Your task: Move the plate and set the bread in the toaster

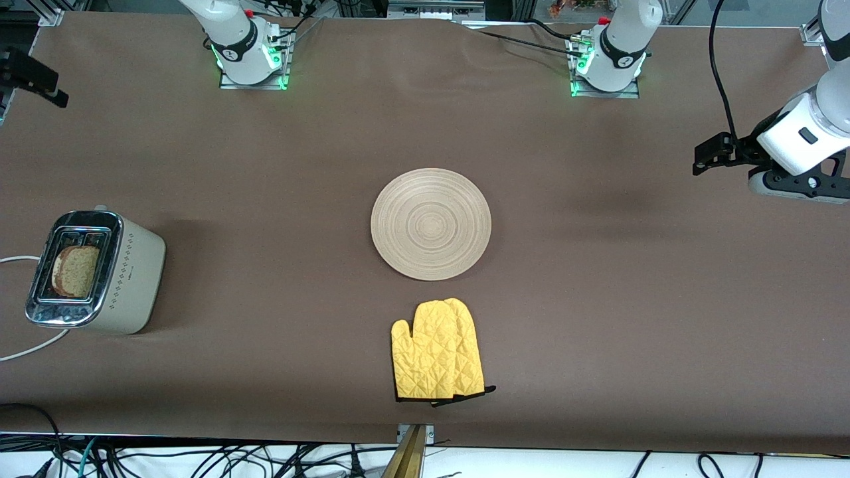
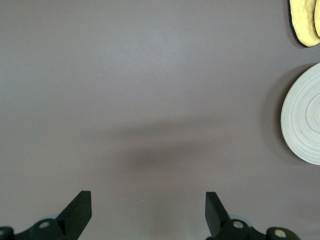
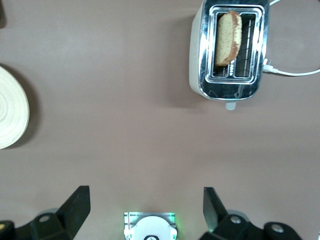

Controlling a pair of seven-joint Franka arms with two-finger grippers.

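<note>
**Inspection: bread seated in toaster, both grippers empty**

The toaster (image 1: 96,272) stood on the brown surface (image 1: 265,166) at the right arm's end, with its white cord (image 1: 30,348) trailing off the edge. The bread (image 1: 75,270) sat upright in one slot, its top edge showing above the chrome; the second slot held nothing. The plate (image 1: 431,224) lay flat at mid-surface, well apart from the toaster. A yellow mitt (image 1: 436,350) lay just beside the plate, nearer the front camera, not touching it.

The left gripper (image 2: 148,212) hung over bare surface at the left arm's end, its fingers (image 2: 80,207) spread wide and holding nothing. The right gripper (image 3: 146,210) was raised above its own arm's base, looking down on toaster and plate edge; its fingers (image 3: 77,205) were likewise spread wide and held nothing. Neither gripper touched any object.
</note>
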